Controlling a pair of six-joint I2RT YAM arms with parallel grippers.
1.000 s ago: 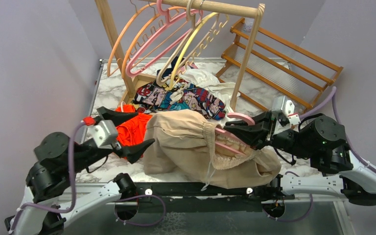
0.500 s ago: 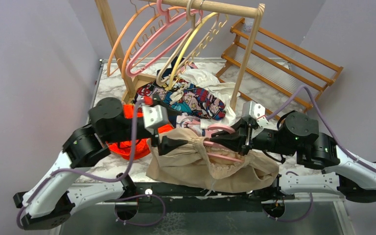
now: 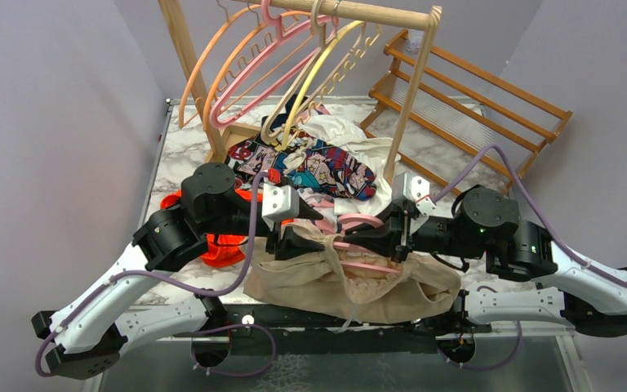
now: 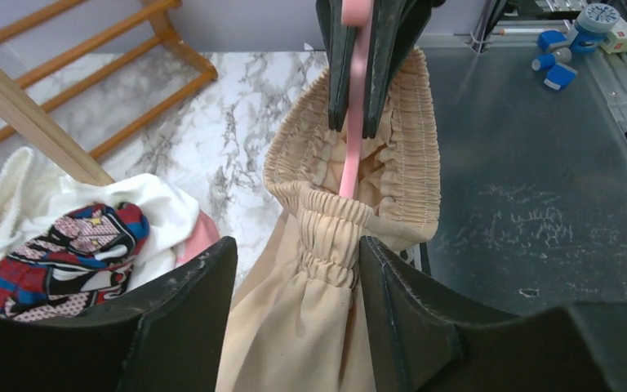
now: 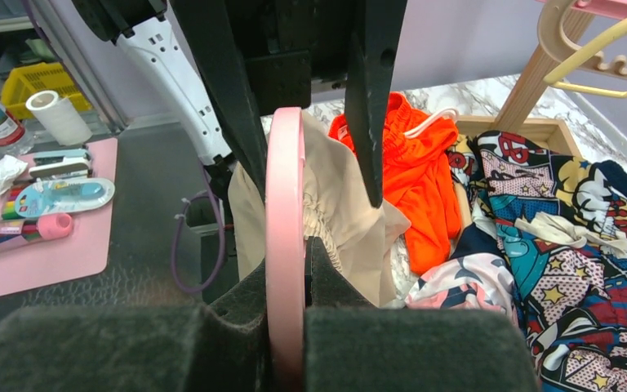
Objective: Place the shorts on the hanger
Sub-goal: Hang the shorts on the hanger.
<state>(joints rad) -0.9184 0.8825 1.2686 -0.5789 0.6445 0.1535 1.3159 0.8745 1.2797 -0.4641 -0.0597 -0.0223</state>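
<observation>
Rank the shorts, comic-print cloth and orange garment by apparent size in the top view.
1. Shorts
2. Comic-print cloth
3. Orange garment, but the left arm covers part of it, so its place is unsure.

You see plain pale lilac walls (image 3: 49, 106) on the left, at the back and on the right. The table (image 3: 178, 143) has a white marble top with grey veins. Its near strip (image 3: 359, 367) is dark and a little scratched. A wooden rack (image 3: 375, 14) with a round rail stands at the back of the table. To the right of it, a slatted wooden shelf (image 3: 473, 90) sits tilted in the corner. The light is soft and even.
</observation>
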